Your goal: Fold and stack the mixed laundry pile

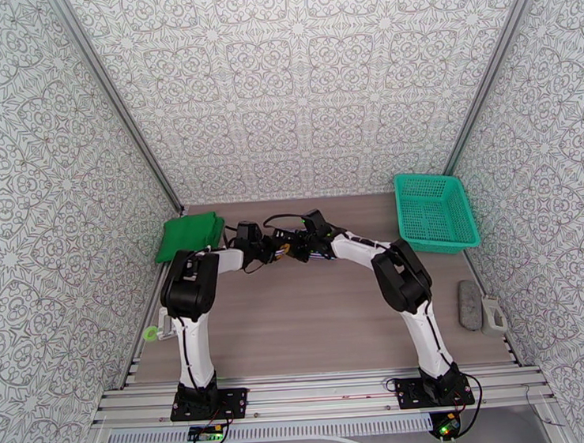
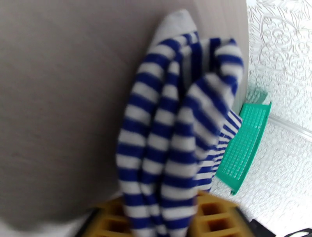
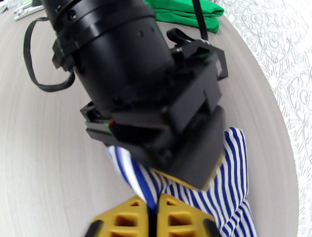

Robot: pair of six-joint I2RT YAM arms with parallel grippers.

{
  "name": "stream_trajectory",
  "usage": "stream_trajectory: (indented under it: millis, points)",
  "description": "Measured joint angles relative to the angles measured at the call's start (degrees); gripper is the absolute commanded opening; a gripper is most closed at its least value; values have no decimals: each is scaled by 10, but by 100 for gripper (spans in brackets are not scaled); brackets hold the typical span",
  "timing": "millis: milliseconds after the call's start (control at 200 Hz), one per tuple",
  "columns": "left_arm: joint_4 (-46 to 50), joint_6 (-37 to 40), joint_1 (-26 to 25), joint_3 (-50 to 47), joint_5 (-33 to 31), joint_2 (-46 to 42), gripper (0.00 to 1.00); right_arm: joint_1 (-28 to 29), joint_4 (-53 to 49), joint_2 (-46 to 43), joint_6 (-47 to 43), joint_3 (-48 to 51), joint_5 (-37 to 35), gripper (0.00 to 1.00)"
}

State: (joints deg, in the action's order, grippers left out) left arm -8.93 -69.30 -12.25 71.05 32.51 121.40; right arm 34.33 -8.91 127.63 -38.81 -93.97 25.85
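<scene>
**Both claws meet on the striped top above the middle of the worktop**

The left claw (image 2: 162, 224) is closed tight on a soft cloth, blue-and-white striped top (image 2: 171, 128). The bunched fabric rises from between its yellow ribbed plastic fingers (image 2: 218, 218) and hangs in loose folds just ahead of them.

The right claw (image 3: 153, 218) faces the left one almost tip to tip. Its own yellow fingers (image 3: 128, 220) stand nearly together, leaving only a thin slit, and a fold of the same top runs down into that slit, so it too has hold of the cloth. The rest of the garment spills out to the right, beneath the left claw's black body. Whether its lower end touches the pale wood-grain worktop (image 1: 314, 320) cannot be told.

A plain bright green cloth T-shirt (image 1: 188, 234) lies folded flat well off to the left of the left claw, by the patterned wall. A teal plastic mesh basket (image 1: 435, 211) stands well off to the right of the right claw, apart from both garments. A grey oblong object (image 1: 470, 304) lies on the right claw's side too, nearer that arm's base than the claw.
</scene>
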Motion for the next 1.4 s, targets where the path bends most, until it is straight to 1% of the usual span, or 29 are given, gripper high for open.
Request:
stream_trajectory:
  millis: [30,60,65,75,115,170,240,335,455,540,675,830,925,1130,1400]
  points:
    - [3,4,1,2,-4,0,0,-1,9,-6,5,13,0,56]
    - [9,16,2,6,-8,0,0,-1,16,-14,13,27,0,60]
    - [10,16,2,6,-8,0,0,-2,19,-16,14,31,1,63]
    - [11,21,2,7,-10,0,0,-2,19,-17,18,34,1,63]
    - [23,39,5,16,-12,0,0,-3,31,-33,30,60,1,68]
    - [55,78,9,35,-17,0,0,-6,52,-64,52,104,0,70]
    - [103,137,14,71,-29,0,0,-11,83,-114,86,165,-5,70]
    - [180,232,23,131,-61,0,0,-16,123,-187,130,234,-19,69]
    - [265,338,40,191,-98,-4,0,-17,162,-261,173,295,-46,69]
    - [329,419,63,230,-120,-9,0,-17,188,-301,193,332,-71,68]
    - [412,532,110,293,-170,-9,0,-17,212,-320,211,367,-95,68]
    - [454,634,167,339,-202,-11,0,-17,216,-320,226,380,-104,67]
    - [468,669,202,356,-202,-11,0,-17,221,-320,230,380,-104,67]
    - [489,721,275,407,-164,-11,0,-17,222,-320,231,380,-104,66]
    - [504,741,340,456,-94,0,0,-17,212,-319,229,379,-104,66]
